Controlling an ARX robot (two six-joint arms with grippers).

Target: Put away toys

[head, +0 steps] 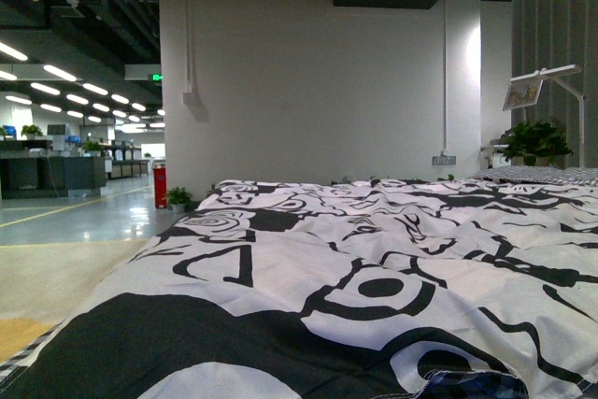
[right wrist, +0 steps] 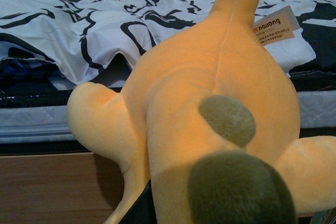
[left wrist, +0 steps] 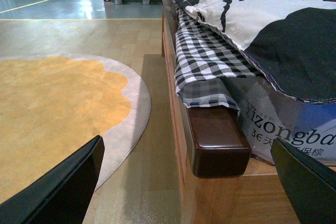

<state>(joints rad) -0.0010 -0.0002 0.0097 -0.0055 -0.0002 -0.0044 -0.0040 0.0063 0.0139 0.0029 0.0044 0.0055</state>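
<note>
Right gripper [right wrist: 228,216] squeezing the orange plush toy [right wrist: 210,87], toy hanging just beside the bed [right wrist: 47,187] with the black-and-white blanket [right wrist: 105,19], left gripper [left wrist: 186,182] hanging wide open near the bed's wooden corner [left wrist: 218,145], yellow rug [left wrist: 52,108] lying on the floor.

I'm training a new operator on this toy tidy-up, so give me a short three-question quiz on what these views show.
1. True or false: the left gripper is shut.
2. What fills most of the right wrist view? A) an orange-yellow plush toy B) a ball C) a book
3. Fill in: the duvet is patterned black and ___.
Key: 1 false, its fingers stand wide apart with nothing between them; 2 A; 3 white.
</note>
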